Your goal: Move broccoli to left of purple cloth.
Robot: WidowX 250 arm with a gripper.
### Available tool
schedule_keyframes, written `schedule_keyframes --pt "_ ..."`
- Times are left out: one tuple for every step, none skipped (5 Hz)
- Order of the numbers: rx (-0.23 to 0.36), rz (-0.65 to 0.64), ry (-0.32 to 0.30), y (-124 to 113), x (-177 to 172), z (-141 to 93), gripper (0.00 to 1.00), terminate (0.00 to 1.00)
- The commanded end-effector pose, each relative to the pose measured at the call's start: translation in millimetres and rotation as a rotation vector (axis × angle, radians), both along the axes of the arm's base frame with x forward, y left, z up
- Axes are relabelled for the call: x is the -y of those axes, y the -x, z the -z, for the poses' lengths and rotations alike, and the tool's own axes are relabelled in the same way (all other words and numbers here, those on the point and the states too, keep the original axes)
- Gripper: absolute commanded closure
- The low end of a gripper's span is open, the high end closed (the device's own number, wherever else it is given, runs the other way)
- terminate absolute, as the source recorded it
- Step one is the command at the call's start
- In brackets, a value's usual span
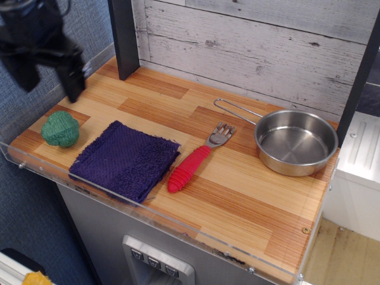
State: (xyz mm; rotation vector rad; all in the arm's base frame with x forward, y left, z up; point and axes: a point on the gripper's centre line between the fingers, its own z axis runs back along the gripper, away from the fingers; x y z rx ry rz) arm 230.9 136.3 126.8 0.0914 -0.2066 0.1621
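- With the broccoli (60,129) resting on the counter (249,196) near its left end, the hand (48,82) hangs above and slightly behind it, empty and clear of everything.
- The broccoli lies below the hand, toward the counter's front edge; the two are apart, with bare wood showing between them.
- The hand's two dark fingers (73,83) point downward, spread wide with open space between them; they grip nothing and touch nothing, though motion blur softens their outline.
- The broccoli sits just left of the cloth (124,161), close to its left edge but not on it, a narrow strip of wood between the two.
- The toy is rounded and lumpy, with no clear long axis; its bumpy crown faces up.
- Judged from this layout, the task's placement looks met: green toy to the left, purple towel to its right, the hand released.
- Any further move would seem a simple lift away, with nothing in the path overhead.
- A red-handled fork (195,159) and a steel pan (294,142) lie well to the right, apart from the action.
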Motion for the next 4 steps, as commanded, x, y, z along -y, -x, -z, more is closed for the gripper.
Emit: schedule_keyframes --pt "0.025 0.146 0.038 -28.2 53.5 -17.7 0.00 0.00" --pt "-0.001 0.155 0.013 -32.9 60.7 -15.9 0.00 0.00" --pt "-0.018 0.145 0.014 -31.9 56.0 -11.6 0.00 0.00" --pt "-0.029 0.193 0.011 -31.1 51.6 -10.1 0.00 0.00"
